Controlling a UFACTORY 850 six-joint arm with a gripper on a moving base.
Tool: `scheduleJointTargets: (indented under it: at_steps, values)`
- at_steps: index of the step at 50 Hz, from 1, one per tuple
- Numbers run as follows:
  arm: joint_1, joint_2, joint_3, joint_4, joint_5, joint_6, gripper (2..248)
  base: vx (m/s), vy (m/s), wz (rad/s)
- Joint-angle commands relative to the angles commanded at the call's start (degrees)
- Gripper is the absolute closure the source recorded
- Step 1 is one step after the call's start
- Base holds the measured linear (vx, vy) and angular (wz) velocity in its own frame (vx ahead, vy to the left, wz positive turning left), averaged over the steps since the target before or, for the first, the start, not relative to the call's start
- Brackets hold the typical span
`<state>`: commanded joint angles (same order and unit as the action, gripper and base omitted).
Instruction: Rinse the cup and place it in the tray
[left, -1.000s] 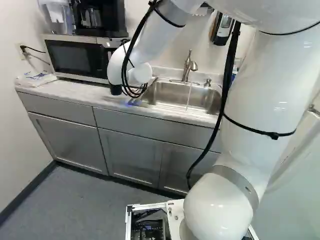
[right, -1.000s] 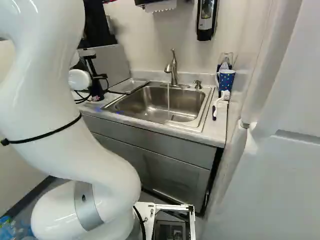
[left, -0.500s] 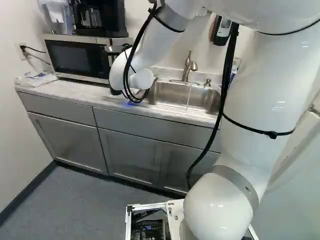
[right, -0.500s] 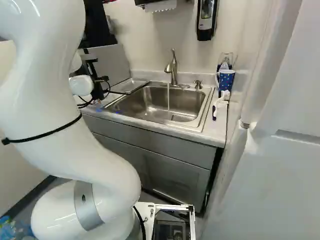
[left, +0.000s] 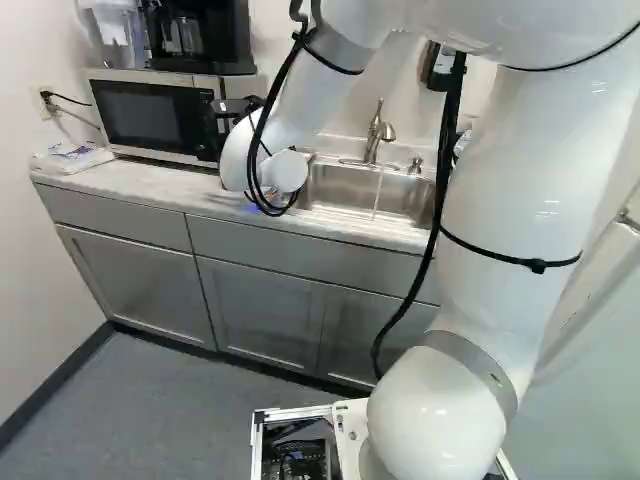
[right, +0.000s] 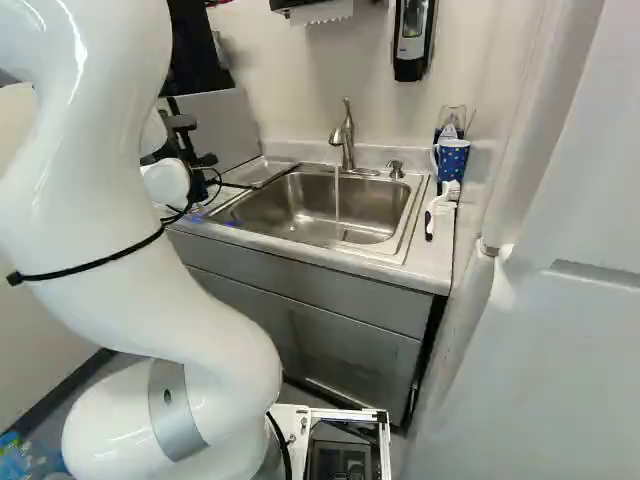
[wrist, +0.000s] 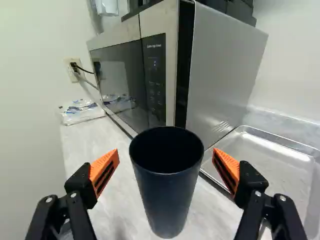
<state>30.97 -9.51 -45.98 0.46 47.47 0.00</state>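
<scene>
Open gripper around a dark cup while the tap runs

Only the wrist view plainly shows the tall, tapered, dark navy cup (wrist: 166, 185); the arm blocks any clear sight of it in the base views. Those views show what the wrist view does not: a brushed-metal faucet (right: 345, 140) pouring a thin stream into the stainless-steel sink (right: 375, 210), in the middle of the right base view. At that view's upper right stands a blue mug with light spots (right: 453, 162).

The black gripper (right: 203, 140) is open, its orange pads (wrist: 106, 167) spread with a gap on either side of the cup. The cup stands upright on the pale countertop (wrist: 117, 200) between the two fingers, beside the shallow metal tray (wrist: 270, 155) and in front of the silver-and-black microwave (wrist: 125, 80).

Compared with half a second ago, the arm's wrist end sits slightly lower in both base views; the base is unmoved and the water still runs.
</scene>
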Motion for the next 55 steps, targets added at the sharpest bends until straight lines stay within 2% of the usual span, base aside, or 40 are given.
scheduleJointTargets:
  at_steps: [19,50,51,55]
  values:
    - [0.03,-1.63,0.69,0.0,4.79,0.0,3,0.0,0.0,0.0]
    - [0.03,-3.81,1.31,0.0,5.16,0.0,3,0.0,0.0,0.0]
    - [0.03,-3.81,1.31,0.0,5.16,0.0,32,0.0,0.0,0.0]
    - [0.03,-3.81,1.31,0.0,5.16,0.0,32,0.0,0.0,0.0]
